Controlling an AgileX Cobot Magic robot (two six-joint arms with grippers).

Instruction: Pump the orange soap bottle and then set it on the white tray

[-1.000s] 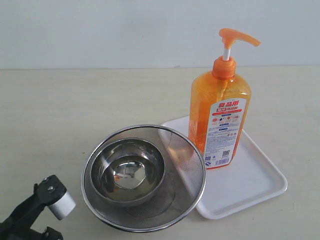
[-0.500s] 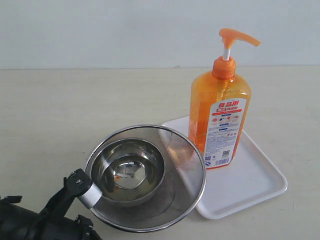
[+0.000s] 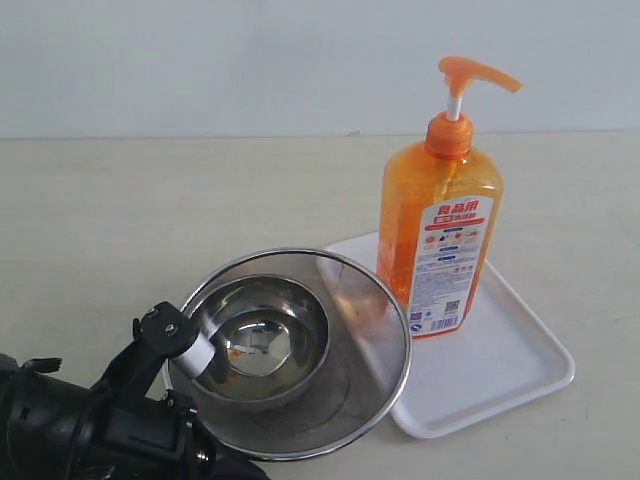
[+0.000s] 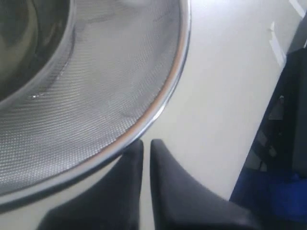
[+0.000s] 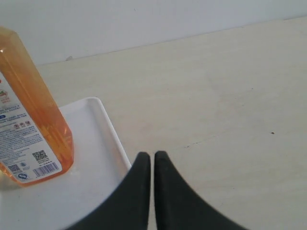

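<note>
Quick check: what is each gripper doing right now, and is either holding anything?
Left gripper: jaws closed, holding nothing, tips by the mesh strainer rim.
Right gripper: jaws closed, holding nothing.

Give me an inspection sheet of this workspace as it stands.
Surface: pale table, no spills seen.
Job's things: orange soap bottle upright on the white tray, pump raised.
Clutter: steel bowl inside mesh strainer, whose rim overlaps the tray's edge.
Grippers: left gripper shut, empty, close by the strainer's rim; right gripper shut, empty, near the tray's edge.
Cables: nothing seen.
Surroundings: plain wall behind the table.
</note>
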